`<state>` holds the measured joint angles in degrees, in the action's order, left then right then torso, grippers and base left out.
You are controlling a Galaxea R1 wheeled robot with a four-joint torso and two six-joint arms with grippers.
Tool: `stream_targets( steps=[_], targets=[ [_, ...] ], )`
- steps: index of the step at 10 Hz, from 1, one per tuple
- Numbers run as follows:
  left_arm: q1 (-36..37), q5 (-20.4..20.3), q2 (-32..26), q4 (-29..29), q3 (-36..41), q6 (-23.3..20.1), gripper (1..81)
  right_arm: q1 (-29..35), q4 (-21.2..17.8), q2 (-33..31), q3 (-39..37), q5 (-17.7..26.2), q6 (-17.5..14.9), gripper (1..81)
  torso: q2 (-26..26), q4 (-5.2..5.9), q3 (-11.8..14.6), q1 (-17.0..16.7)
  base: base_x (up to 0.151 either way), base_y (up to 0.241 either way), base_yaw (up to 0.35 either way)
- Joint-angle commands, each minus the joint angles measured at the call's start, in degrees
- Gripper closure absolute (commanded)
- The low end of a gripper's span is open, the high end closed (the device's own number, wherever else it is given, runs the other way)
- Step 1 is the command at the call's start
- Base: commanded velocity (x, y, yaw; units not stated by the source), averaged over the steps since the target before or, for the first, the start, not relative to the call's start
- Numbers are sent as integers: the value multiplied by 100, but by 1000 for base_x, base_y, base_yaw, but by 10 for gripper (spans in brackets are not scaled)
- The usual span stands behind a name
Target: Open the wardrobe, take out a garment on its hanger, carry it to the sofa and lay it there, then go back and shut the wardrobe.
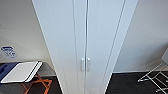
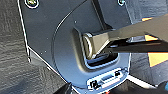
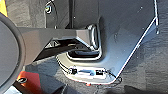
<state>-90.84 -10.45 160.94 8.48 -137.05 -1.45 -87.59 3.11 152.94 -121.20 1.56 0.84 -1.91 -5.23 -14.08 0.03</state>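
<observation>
We face the wardrobe (image 1: 85, 45) at 12 o'clock, doors shut, handles (image 1: 85, 64) side by side at center. Folding stand w/ white board (image 1: 21, 72) at 8; we can't tell either gripper's state.

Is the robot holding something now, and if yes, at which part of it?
It cannot be told: the fingers cannot be made out in the wrist views. The head view shows the wardrobe with both doors shut and nothing touching its handles.

Wardrobe (image 1: 85, 45) centre, folding stand (image 1: 25, 73) left.
</observation>
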Motion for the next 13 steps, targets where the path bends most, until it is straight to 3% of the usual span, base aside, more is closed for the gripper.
stream_targets(
  steps=[1, 5, 9, 11, 13],
  targets=[
    [35, 333, -53, 66, 55, -13, 10, 123, -47, -121, 106, 389, -14, 10, 0, 0, 0, 0, 114, 0, 0],
    [36, 333, -53, 66, 55, -21, 10, 114, -56, -130, 98, 345, -5, 10, 0, 0, 0, 2, 98, 0, 0],
    [36, 342, -79, 74, 81, -22, 10, 166, -91, -173, 246, 345, -23, 10, 2, 0, 0, 5, 0, 0, 0],
    [80, 333, -393, 66, 448, -13, 10, 298, -91, -619, 903, 354, -14, 10, 2, 0, 0, 5, 0, 0, 0],
    [264, 333, -1131, 66, 1379, -4, 10, 606, -83, -1499, 1906, 345, 21, 10, 2, 0, 0, 5, 0, 0, 0]
  ],
)
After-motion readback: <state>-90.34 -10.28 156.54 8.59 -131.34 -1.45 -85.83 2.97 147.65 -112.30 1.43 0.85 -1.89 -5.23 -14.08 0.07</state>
